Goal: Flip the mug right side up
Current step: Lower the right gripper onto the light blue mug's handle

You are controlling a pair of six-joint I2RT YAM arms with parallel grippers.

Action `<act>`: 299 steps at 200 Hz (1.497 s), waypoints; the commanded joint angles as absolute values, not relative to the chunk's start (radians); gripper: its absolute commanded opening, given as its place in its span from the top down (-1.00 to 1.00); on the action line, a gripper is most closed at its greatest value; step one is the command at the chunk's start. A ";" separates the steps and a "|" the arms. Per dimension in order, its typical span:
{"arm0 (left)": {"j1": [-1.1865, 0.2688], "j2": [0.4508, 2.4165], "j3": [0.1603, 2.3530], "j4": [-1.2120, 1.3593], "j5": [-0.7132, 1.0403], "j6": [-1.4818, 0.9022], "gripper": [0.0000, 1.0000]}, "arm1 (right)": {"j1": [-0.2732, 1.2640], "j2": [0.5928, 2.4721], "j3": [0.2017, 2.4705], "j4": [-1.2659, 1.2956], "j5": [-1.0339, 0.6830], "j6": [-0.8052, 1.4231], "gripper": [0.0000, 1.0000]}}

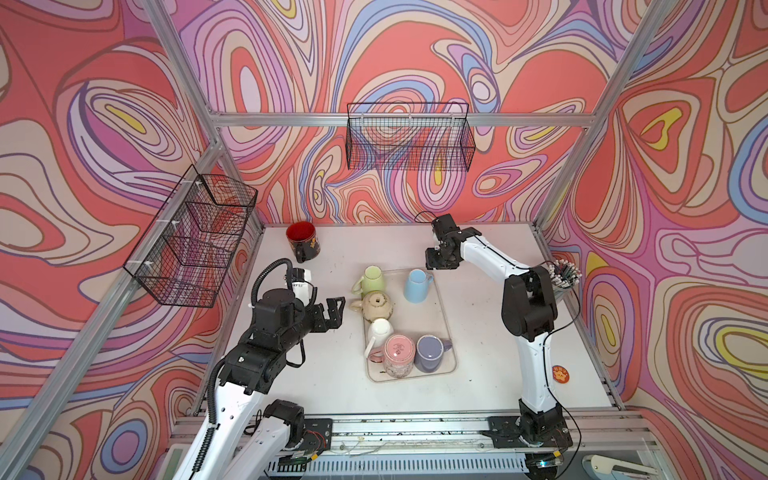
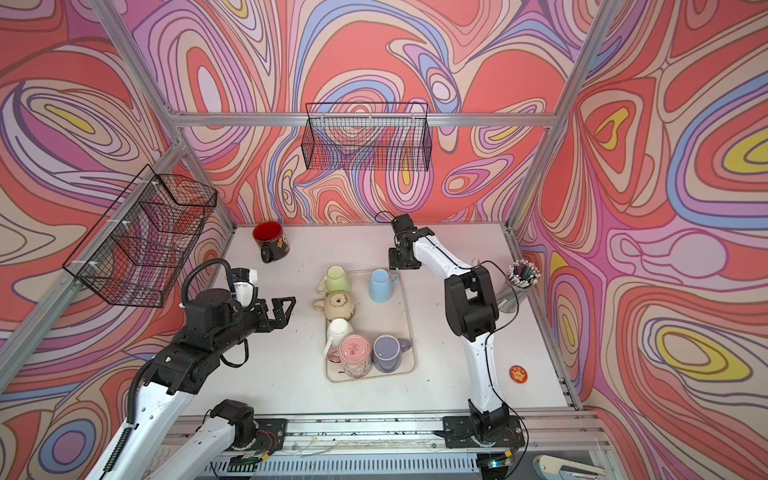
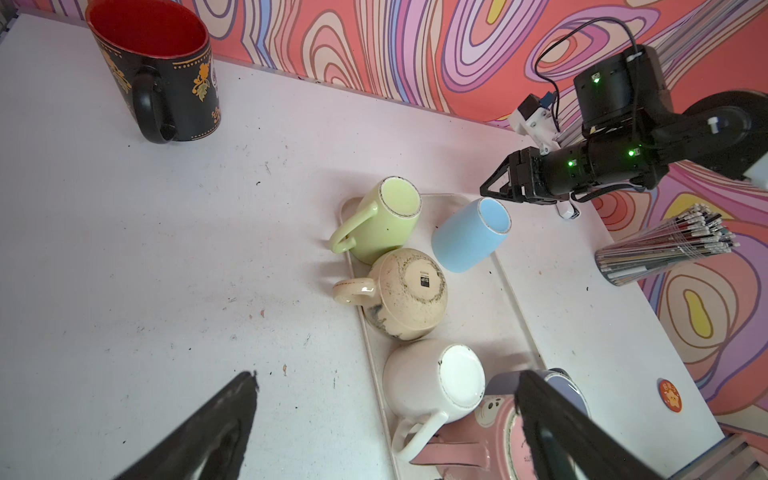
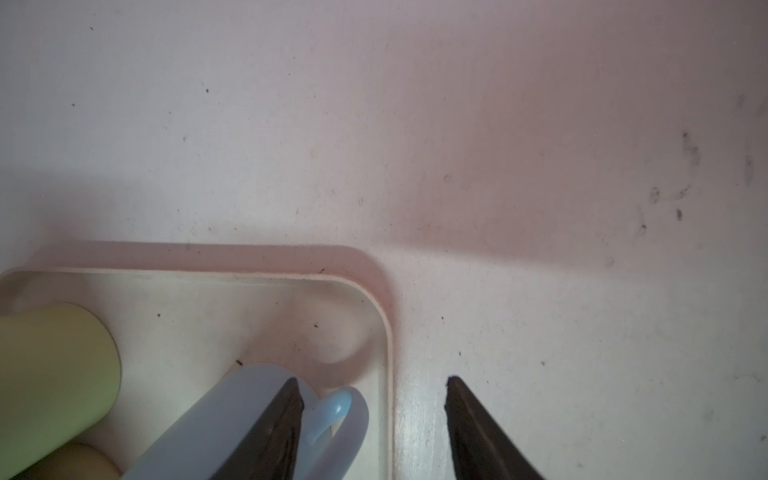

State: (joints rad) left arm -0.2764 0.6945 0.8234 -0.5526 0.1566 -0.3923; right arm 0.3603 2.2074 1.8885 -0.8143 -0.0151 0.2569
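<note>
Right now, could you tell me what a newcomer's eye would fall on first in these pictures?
The swirling red, pink and purple walls dominate every side of the cell. Next comes the tray in the middle of the table, crowded with pastel mugs standing base-up, with the right end effector part open beside the blue mug at its far end. A black mug with a red inside stands upright, alone, near the far left corner.

Black wire basket on back wall, tiered wire basket on left wall. Pen cup at right counter edge. Orange star badge nearer front.
</note>
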 commanded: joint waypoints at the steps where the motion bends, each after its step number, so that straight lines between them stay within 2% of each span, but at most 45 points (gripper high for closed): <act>1: -0.283 0.694 0.811 -0.572 0.166 -0.374 -1.00 | 0.360 2.208 1.854 -0.814 -0.013 0.236 -0.14; 92: -0.284 0.696 0.808 -0.567 0.165 -0.376 -1.00 | 0.367 2.014 1.570 -0.743 -0.033 0.238 -0.10; 168: -0.282 0.708 0.806 -0.566 0.164 -0.377 -1.00 | 0.448 1.897 1.424 -0.708 -0.078 0.212 -0.09; 246: -0.282 0.716 0.805 -0.565 0.168 -0.377 -1.00 | 0.417 1.846 1.494 -0.789 -0.007 0.205 -0.09; 299: -0.282 0.719 0.804 -0.565 0.168 -0.377 -1.00 | 0.410 1.992 1.686 -0.808 -0.038 0.201 -0.09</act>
